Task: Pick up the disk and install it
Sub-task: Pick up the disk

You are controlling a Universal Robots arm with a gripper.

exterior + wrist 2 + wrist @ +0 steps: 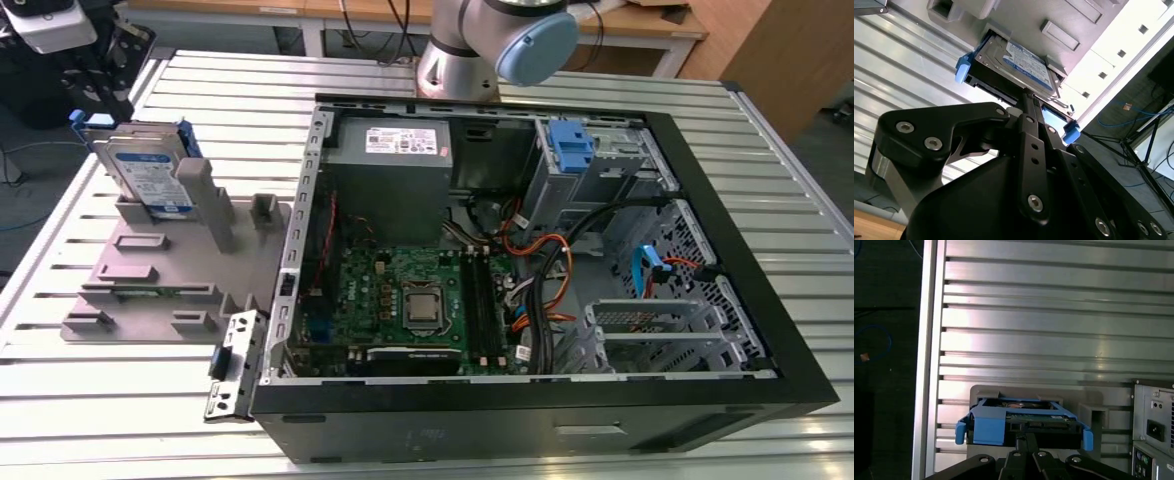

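The disk (144,172) stands on edge in the grey moulded holder (160,270), which lies on the slatted metal desk (80,400) at about 9 o'clock of the open computer case (790,300) in the exterior view. The labelled face looks toward the exterior camera, and the blue rail frame wraps the narrow sides. The disk's long axis runs upright, leaning slightly, so a short edge is uppermost.

The claw (127,95) hangs at 12 o'clock of the disk in the exterior view, just beside that upper edge, with the arm's base well apart at 12 o'clock of the case. In both wrist views the claw (1026,95) (1026,436) has its fingers drawn together into one narrow tip, and nothing shows between them. That tip sits at the middle of the disk's (1024,417) connector edge. I cannot tell whether it touches the disk (1019,62) or stops just short.

So the disk lies straight ahead of the claw along its pointing direction, short edge first. The claw's links seem to fan out along that edge's length, not across the disk's thin side. The pick-up looks not yet made: the disk is seated in the holder, outside the case
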